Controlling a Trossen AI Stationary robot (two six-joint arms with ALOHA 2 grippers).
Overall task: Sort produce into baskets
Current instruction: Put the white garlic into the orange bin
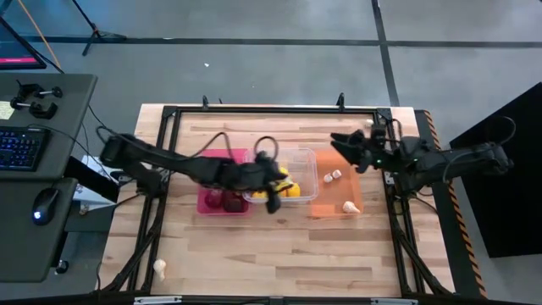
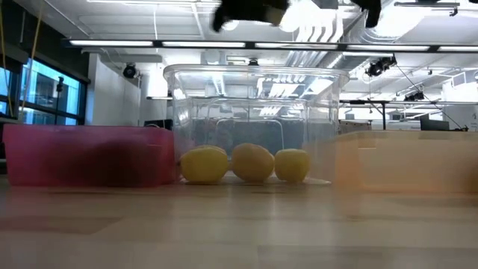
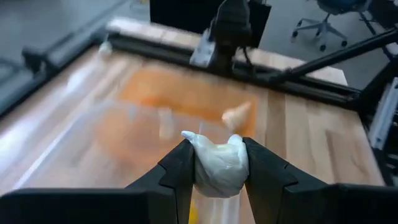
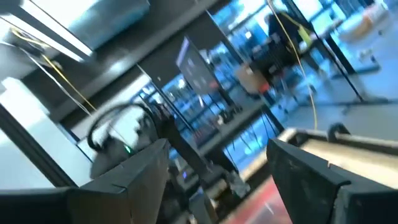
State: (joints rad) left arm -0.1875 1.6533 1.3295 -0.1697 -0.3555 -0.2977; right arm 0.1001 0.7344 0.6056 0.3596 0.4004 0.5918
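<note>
My left gripper (image 1: pixel 275 196) is over the near side of the clear tray (image 1: pixel 306 163), shut on a whitish garlic bulb (image 3: pixel 219 164). Several yellow lemons (image 2: pixel 252 162) lie in the clear tray (image 2: pixel 254 104). Dark red lumps (image 1: pixel 222 201) lie in the red tray (image 1: pixel 212 157). A garlic bulb and two small whitish pieces lie in the orange tray (image 1: pixel 326 207), which shows ahead of my left gripper in the left wrist view (image 3: pixel 180 93). My right gripper (image 1: pixel 343 142) is open and empty above the table behind the orange tray; its wrist view (image 4: pixel 217 168) looks up into the room. My left gripper pinches the garlic bulb's two sides (image 3: pixel 199 167) between its two fingers. The bulb sits between the fingertips (image 3: pixel 180 165) and is lifted clear, above the trays.
One more garlic bulb (image 1: pixel 159 268) lies on the wooden table near its front left corner. A whitish item (image 1: pixel 369 125) sits by the black frame at the far edge. The table in front of the trays is bare wood (image 1: pixel 288 254).
</note>
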